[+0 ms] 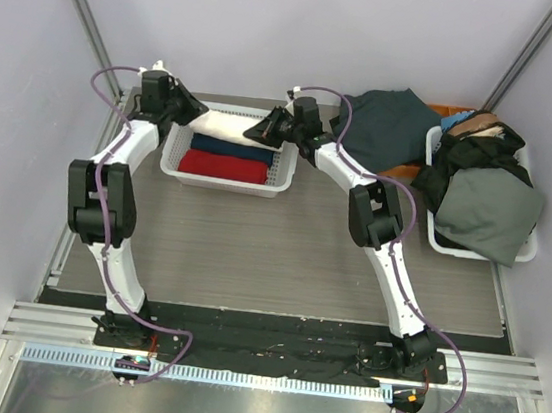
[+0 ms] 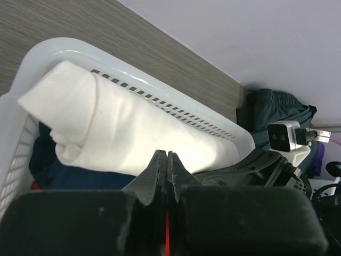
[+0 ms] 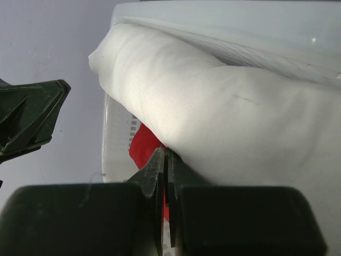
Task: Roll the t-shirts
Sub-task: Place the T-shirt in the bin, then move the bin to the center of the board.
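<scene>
Already rolled: 3 t-shirts lie as rolls in the white lattice basket at the far left of the worktop. The white t-shirt lies along the far wall, the navy t-shirt in the middle and the red t-shirt nearest.
Left gripper: jaws pressed together with nothing between them, poised above the white roll near its left end.
Right gripper: jaws together and empty, tips just beside the roll's middle. Whether they touch the cloth cannot be told.
White roll: resting in the basket with neither gripper holding it, so this shirt looks finished.
Left to do: a dark green garment lies loose on the worktop. A second basket is heaped with unrolled clothes, and which of them are t-shirts cannot be told.
Progress: probably under halfway.
</scene>
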